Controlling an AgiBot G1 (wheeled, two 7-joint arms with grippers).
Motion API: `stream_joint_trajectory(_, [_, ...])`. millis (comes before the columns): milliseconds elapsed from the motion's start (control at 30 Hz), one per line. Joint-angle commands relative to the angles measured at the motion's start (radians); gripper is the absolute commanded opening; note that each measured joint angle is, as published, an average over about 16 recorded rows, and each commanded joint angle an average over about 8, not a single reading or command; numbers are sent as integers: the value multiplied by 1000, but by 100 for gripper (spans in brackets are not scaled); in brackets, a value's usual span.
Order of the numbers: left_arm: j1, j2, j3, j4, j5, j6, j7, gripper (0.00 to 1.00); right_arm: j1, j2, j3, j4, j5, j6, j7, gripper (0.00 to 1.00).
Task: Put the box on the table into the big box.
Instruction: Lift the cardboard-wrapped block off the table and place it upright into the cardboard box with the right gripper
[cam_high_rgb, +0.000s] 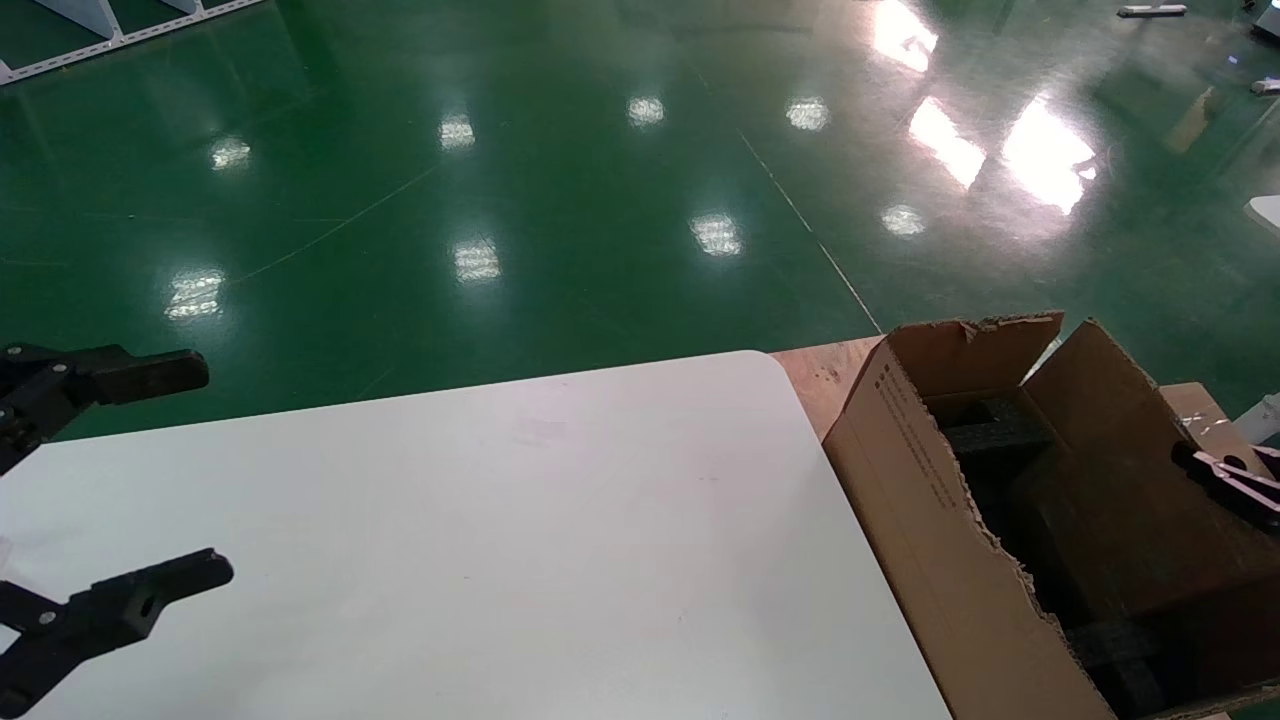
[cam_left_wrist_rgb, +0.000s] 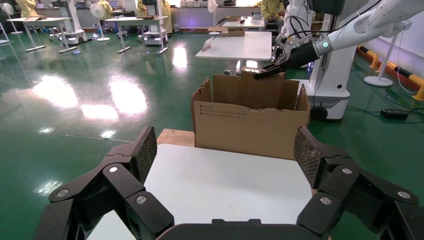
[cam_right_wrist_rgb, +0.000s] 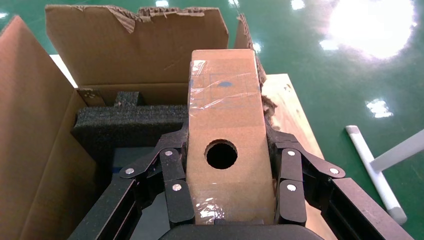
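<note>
— What's the right gripper (cam_right_wrist_rgb: 227, 172) got?
— Clenched on the small brown box (cam_right_wrist_rgb: 225, 120), taped, round hole, over the big box (cam_right_wrist_rgb: 135, 50); black foam (cam_right_wrist_rgb: 125, 125) inside. Left gripper (cam_left_wrist_rgb: 225, 160) spread above the table (cam_high_rgb: 500, 520)

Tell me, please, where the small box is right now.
The small box is clamped in the right hand, held over the big box and its black foam.

Our left gripper (cam_left_wrist_rgb: 223, 160) over the table (cam_left_wrist_rgb: 220, 182)

We see its fingers (cam_left_wrist_rgb: 142, 152) spread wide; beyond the table stands the big box (cam_left_wrist_rgb: 248, 120), with the right gripper (cam_left_wrist_rgb: 265, 74) above its far edge.
</note>
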Motion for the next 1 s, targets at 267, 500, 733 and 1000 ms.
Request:
stream_joint_trajectory(267, [0, 0, 0, 0, 0, 0, 0, 100, -27, -30, -15, -61, 3, -21, 39, 0])
stream_joint_trajectory(500, [0, 0, 0, 0, 0, 0, 0, 100, -34, -50, -24, -108, -8, -36, 64, 0])
stream_joint_trajectory(733, [0, 0, 0, 0, 0, 0, 0, 100, -27, -61, -31, -147, -33, -50, 85, 58])
stream_joint_trajectory(1000, [0, 0, 0, 0, 0, 0, 0, 100, -20, -65, -35, -173, -53, -64, 92, 100])
